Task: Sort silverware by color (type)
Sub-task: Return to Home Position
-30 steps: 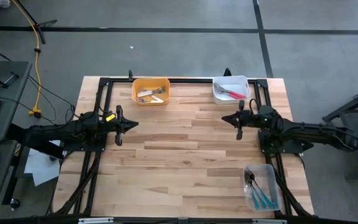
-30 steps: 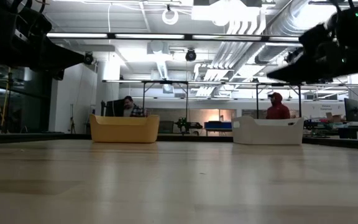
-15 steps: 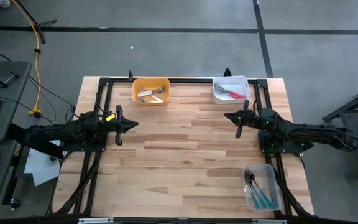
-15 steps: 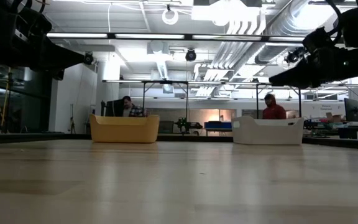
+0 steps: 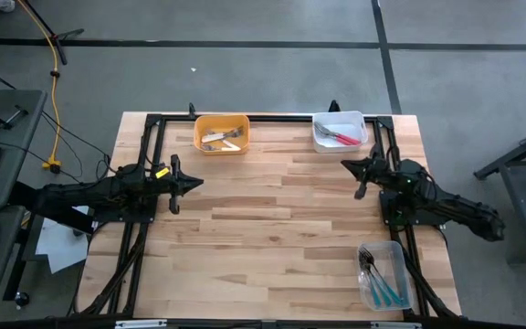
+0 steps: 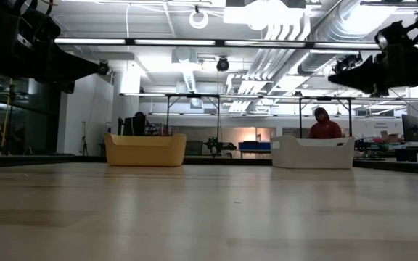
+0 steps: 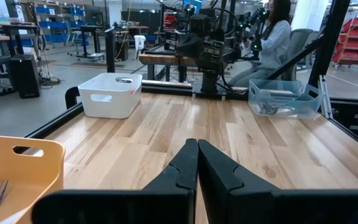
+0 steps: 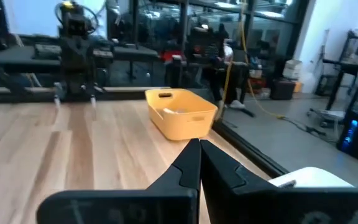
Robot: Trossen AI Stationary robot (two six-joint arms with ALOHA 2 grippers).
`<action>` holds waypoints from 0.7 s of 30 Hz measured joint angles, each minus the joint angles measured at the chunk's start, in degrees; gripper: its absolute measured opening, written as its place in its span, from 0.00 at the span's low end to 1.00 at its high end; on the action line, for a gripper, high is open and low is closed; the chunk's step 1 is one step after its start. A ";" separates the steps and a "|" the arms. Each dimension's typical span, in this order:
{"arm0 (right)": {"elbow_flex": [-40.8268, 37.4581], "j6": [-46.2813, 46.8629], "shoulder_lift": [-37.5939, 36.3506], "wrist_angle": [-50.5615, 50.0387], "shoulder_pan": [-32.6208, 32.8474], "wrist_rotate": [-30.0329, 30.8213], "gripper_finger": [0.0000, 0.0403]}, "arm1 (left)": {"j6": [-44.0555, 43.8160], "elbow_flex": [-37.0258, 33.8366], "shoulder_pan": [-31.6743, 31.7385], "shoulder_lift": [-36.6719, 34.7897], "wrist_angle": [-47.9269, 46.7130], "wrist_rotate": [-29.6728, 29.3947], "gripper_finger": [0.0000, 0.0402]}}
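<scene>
Wooden table (image 5: pixel 272 219) planks carry three bins. Along the far edge, the yellow bin (image 5: pixel 222 118) holds the white-handled forks (image 5: pixel 222 139), and the white bin (image 5: pixel 339 115) holds the pink-handled forks (image 5: pixel 340 136). The transparent bin (image 5: pixel 404 274) at the near right corner holds the blue-handled forks (image 5: pixel 379 283). The left gripper (image 7: pixel 197 144) hangs above the table's left side, clenched on nothing, its fingers pressed together. The right gripper (image 8: pixel 199 144) hangs above the right side, near the white bin, likewise clenched and empty.
</scene>
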 joint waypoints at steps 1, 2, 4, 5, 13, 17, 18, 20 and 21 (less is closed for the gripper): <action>-0.02 -0.04 0.32 -0.50 -0.26 0.78 0.00 | 0.00 0.00 0.00 -0.01 -0.02 0.01 0.01; -0.03 -0.07 0.84 -0.38 -0.62 1.17 0.00 | 0.00 0.00 -0.02 -0.01 0.00 -0.03 0.01; -0.03 0.04 1.09 -0.35 -1.39 1.60 0.00 | 0.00 0.00 -0.02 0.01 0.04 -0.04 0.01; -0.03 0.04 1.05 -0.33 -1.67 1.57 0.00 | 0.00 0.00 0.00 0.01 0.12 -0.06 0.01; -0.03 1.86 2.06 -0.44 -2.83 0.90 0.00 | 0.00 0.00 0.00 -0.01 0.08 -0.21 0.01; -0.03 1.40 2.07 -0.46 -2.83 0.67 0.00 | 0.00 0.00 -0.02 -0.01 0.01 -0.21 0.01; -0.03 1.47 2.07 -0.46 -2.82 0.67 0.00 | 0.00 0.00 -0.01 -0.01 0.01 -0.21 0.01; -0.03 1.41 2.07 -0.46 -2.81 0.67 0.00 | -0.01 0.00 -0.02 -0.01 0.00 -0.21 0.01; -0.03 1.39 2.07 -0.46 -2.81 0.67 0.00 | 0.00 0.00 0.00 -0.01 0.01 -0.21 0.01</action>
